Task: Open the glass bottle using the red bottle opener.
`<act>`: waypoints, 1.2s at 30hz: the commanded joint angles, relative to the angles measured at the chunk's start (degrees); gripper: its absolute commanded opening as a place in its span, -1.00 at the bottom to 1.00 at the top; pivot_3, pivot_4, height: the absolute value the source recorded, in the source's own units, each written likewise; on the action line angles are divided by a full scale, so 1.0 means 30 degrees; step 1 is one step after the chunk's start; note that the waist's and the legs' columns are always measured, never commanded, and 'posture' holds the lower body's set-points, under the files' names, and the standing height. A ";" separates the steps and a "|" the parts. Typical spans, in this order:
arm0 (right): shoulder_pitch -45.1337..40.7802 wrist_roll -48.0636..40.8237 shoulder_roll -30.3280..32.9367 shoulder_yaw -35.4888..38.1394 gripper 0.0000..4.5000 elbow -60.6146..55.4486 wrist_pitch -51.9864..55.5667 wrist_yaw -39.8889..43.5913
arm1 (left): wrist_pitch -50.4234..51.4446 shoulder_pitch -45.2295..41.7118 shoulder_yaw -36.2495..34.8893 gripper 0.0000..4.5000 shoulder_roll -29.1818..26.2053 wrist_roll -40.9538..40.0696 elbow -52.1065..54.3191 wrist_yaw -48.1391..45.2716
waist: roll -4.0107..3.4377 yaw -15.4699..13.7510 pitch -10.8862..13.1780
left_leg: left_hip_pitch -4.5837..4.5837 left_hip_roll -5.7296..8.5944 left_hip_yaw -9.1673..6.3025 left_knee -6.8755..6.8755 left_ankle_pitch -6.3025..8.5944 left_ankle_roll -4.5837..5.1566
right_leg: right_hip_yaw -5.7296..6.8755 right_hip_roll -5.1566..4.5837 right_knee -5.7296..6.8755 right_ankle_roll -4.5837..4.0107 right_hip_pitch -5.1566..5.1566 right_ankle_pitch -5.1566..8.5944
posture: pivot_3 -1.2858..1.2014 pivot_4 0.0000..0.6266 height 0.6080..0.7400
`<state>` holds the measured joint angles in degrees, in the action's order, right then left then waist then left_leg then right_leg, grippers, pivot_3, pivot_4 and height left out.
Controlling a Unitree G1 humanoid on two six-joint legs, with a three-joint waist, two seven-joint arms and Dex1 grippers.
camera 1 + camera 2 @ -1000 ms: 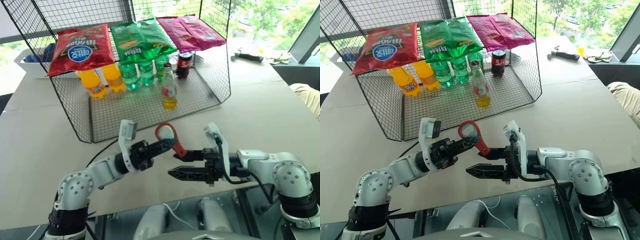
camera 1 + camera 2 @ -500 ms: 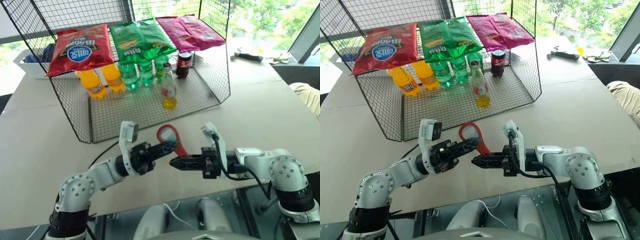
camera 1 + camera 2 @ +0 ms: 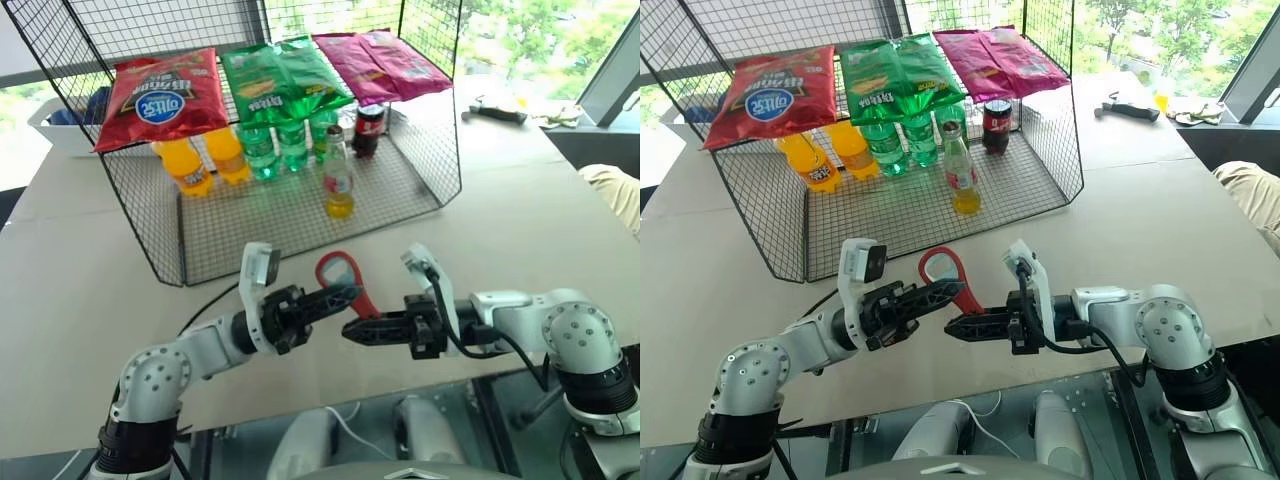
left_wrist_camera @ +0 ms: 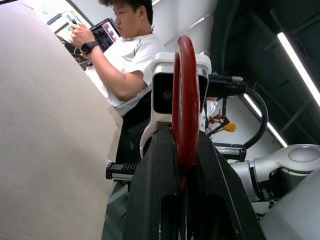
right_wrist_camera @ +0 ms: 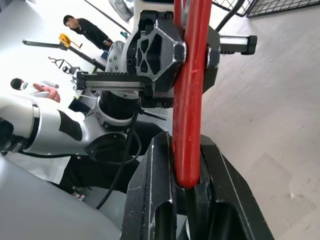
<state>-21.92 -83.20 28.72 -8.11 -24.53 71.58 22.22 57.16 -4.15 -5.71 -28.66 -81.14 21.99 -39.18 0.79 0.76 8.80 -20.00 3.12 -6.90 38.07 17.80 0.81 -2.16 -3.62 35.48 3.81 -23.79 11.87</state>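
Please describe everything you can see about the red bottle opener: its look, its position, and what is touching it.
The red bottle opener is flat and glossy red, looking like plastic or painted metal, with a rounded loop head and a tapering handle. It is held in the air above the table, loop upward and handle slanting down. Both grippers are shut on it: the left gripper clamps the edge of its loop head near the neck and the right gripper clamps its handle. It touches nothing else and is far from the glass bottle in the wire rack.
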 commanded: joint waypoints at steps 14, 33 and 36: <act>-0.2030 -0.0405 -0.0135 -0.0358 -0.96 0.0354 0.0477 0.1592 | 0.1019 -0.0764 0.1827 -1.00 -0.0474 0.1336 -0.0224 -0.1275 | -0.0004 -0.0003 0.0005 | -0.0013 -0.0002 -0.0003 -0.0013 -0.0005 -0.0011 | 0.0003 -0.0001 -0.0036 0.0000 -0.0004 0.0000 | 0.03 -0.52 1.00; -0.1836 -0.1030 -0.0711 -0.0279 -0.51 0.0226 0.0488 0.0503 | 0.0580 -0.0709 0.1580 -1.00 -0.0132 0.1804 -0.0164 -0.1219 | -0.0003 -0.0012 0.0006 | -0.0092 0.0002 -0.0009 -0.0009 -0.0007 -0.0013 | 0.0008 -0.0014 -0.0051 0.0001 -0.0076 -0.0003 | 0.03 -0.52 1.00; -0.1761 -0.1154 -0.0568 -0.0245 -0.51 0.0142 0.0543 0.0532 | 0.0539 -0.0704 0.1580 -1.00 -0.0068 0.1820 -0.0169 -0.1201 | -0.0003 -0.0006 0.0006 | -0.0123 0.0001 -0.0009 -0.0009 -0.0009 -0.0015 | 0.0008 -0.0011 -0.0045 0.0001 -0.0115 -0.0003 | 0.03 -0.52 1.00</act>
<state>-26.32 -83.45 27.67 -10.38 -21.49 74.47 23.03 58.44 -6.52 -1.74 -28.92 -76.55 20.16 -43.37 0.78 0.74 8.82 -20.41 3.12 -6.93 38.05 17.77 0.76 -2.14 -3.65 35.35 3.82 -24.18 11.86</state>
